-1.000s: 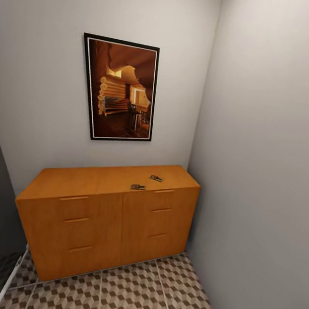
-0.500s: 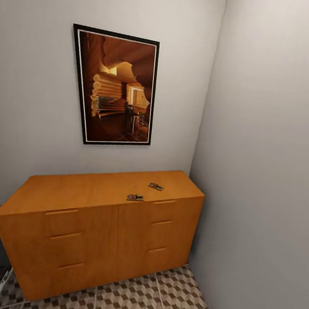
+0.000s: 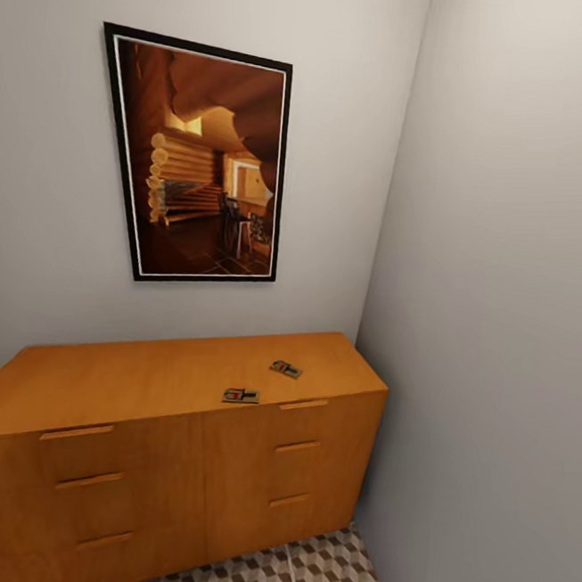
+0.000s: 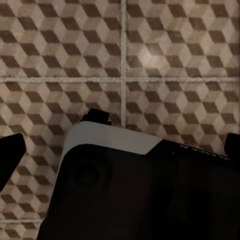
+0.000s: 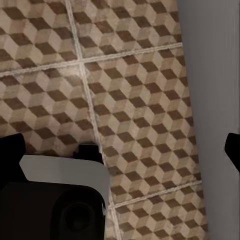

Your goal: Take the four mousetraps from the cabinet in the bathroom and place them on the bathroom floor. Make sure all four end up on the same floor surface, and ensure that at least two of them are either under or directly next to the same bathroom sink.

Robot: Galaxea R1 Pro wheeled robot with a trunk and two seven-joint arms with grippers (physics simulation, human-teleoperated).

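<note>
Both pincers hang low over the bathroom floor [image 4: 150,55], far below two mousetraps [image 3: 241,395] on the cabinet [image 3: 139,374], fingers spread apart, holding nothing.

Soft, dim, even light; walls shade darker left of the cabinet [image 3: 168,439]; wide-angle slant skews the picture frame [image 3: 193,157]

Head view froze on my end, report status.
Grippers open, empty, over floor. Two mousetraps on cabinet top. Nothing blocking.
</note>
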